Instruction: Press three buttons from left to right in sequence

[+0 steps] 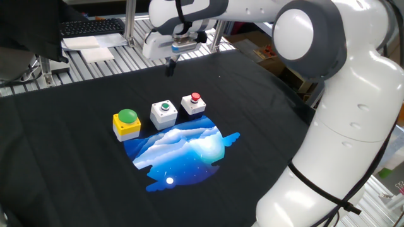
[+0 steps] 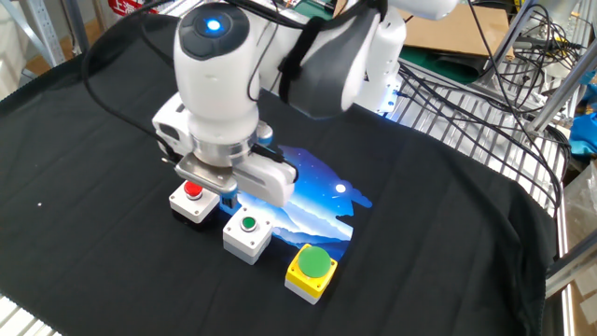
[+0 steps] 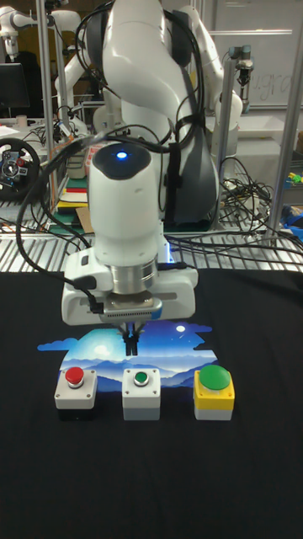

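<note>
Three buttons stand in a row on the black cloth. The yellow box with a big green dome [image 1: 127, 121] [image 3: 214, 391] [image 2: 312, 269] is leftmost in one fixed view. The white box with a small green button [image 1: 165, 112] [image 3: 140, 391] [image 2: 248, 231] is in the middle. The white box with a small red button [image 1: 194, 103] [image 3: 75, 389] [image 2: 193, 198] ends the row. My gripper [image 1: 170, 68] [image 3: 131, 342] hangs in the air above the row, touching none of them. In the tall fixed view it is in line with the middle box, fingers shut and holding nothing.
A blue printed picture [image 1: 183, 151] lies on the cloth beside the boxes. A keyboard [image 1: 91, 26] and papers [image 1: 95, 47] sit on the slatted bench behind the cloth. Cables [image 2: 466, 84] run along the far side. My own base [image 2: 373, 56] stands at the cloth's edge.
</note>
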`<state>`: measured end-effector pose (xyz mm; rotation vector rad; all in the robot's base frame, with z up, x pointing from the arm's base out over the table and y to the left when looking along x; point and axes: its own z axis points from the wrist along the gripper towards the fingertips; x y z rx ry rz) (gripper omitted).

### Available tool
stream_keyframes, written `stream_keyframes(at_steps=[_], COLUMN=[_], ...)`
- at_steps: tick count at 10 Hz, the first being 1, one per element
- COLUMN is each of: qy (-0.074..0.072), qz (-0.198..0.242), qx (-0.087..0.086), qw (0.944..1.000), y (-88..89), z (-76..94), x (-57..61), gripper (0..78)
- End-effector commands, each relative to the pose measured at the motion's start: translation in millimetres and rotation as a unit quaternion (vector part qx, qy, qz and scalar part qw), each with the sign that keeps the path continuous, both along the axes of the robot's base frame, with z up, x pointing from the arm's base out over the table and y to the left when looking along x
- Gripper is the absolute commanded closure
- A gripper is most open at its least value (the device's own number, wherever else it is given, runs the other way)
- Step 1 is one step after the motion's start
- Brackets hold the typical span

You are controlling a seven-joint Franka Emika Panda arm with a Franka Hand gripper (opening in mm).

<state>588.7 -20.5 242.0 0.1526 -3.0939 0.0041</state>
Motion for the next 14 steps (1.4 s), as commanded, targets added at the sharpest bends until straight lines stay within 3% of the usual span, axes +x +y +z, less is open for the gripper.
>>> stream_keyframes(at_steps=[1,2,3,5,6,10,13,14], qy=[-0.003,-0.005,-0.016,-0.026,-0.024,-0.011,0.001,0.001], qz=[0.038,0.040,0.044,0.040,0.038,0.030,0.021,0.021], qx=[-0.001,0.000,0.009,0.017,0.018,0.016,0.014,0.014], qw=[0.9993,0.9992,0.9989,0.9987,0.9988,0.9994,0.9997,0.9997], y=[-95.7,-101.9,-112.1,-108.5,-105.9,-98.7,-74.5,-74.1], z=[-13.0,-17.1,-32.7,-51.7,-54.4,-42.2,-33.8,-33.6], x=[-10.0,-12.7,-18.5,-19.8,-19.2,-13.0,-3.6,-3.5], gripper=[77.6,77.6,77.6,77.6,77.6,77.6,77.6,77.6])
